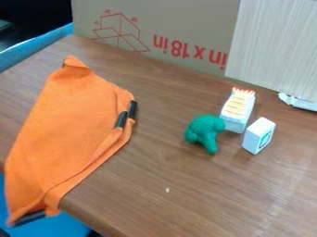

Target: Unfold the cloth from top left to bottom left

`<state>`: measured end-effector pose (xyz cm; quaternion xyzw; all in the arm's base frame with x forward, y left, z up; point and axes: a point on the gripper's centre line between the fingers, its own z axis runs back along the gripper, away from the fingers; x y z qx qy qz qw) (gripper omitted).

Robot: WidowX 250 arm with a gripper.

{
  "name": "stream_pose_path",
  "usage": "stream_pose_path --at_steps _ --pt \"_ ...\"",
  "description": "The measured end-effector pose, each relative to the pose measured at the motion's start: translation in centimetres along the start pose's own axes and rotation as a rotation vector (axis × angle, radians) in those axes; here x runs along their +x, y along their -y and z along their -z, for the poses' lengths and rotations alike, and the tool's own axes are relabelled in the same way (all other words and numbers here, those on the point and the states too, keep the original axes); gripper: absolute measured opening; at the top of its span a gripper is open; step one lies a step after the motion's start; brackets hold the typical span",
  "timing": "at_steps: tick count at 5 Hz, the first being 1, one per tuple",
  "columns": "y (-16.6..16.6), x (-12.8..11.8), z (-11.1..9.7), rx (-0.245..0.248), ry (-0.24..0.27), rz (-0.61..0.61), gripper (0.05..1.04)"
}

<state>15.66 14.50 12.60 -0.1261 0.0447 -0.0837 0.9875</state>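
While the wooden table (155,162) carries several articles, the principal one is the orange cloth (68,134), lying along the left side; it runs on a slant from a narrow peak at the upper left to a lower end reaching past the table's edge, above a blue surface (74,225); its right side shows overlapping layers, folded over, with two dark patches (121,119) close together there, and a dark strip (29,217) at the lower left corner; state of the gripper: cannot be told. Right of centre, one green toy figure (206,131), rounded and knobbly; just beside it, one white block (237,111) with orange stripes and a jagged red top; in front and to the right of the block, one small white box (259,135), upright, with a green mark on its face. At the back, one cardboard box (167,28) with red markings; to its right, one pale, finely lined panel (272,46); below the panel, at the right edge, one whitish piece (298,102), only partly in sight.
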Motion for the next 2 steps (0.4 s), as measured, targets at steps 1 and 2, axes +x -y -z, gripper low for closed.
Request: stream_pose_path --at_steps 1,2 --pt "-0.2 0.7 -1.4 0.035 0.008 0.014 0.994" --pt "-1.2 1.9 -4.7 0.137 0.149 0.031 1.001"
